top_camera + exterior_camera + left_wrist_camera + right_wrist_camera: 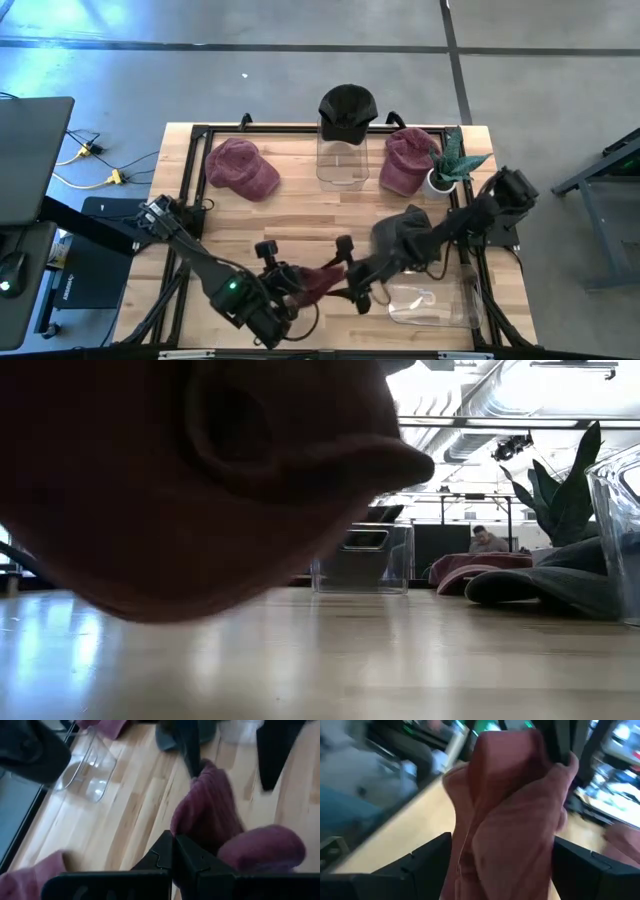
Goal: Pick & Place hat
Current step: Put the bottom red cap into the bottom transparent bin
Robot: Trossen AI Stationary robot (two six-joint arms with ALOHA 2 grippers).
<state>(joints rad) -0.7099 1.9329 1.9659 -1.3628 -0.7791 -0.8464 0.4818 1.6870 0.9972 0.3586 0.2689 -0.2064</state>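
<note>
Maroon hat [318, 281] at desk [300, 215] six o'clock: soft, light, floppy. Left end effector [172, 851] pinches fabric, probably the brim; right end effector [502, 862] spread around it.

Wooden table [300, 205]: maroon caps [242, 168], grey cap [402, 232], clear bins [341, 160], plant [447, 165].

The high view looks straight down on the whole table [300, 205]. The low view sits at tabletop level, facing the far room. Both wrist views sit close to the maroon hat [210, 810], which all four share.
</note>
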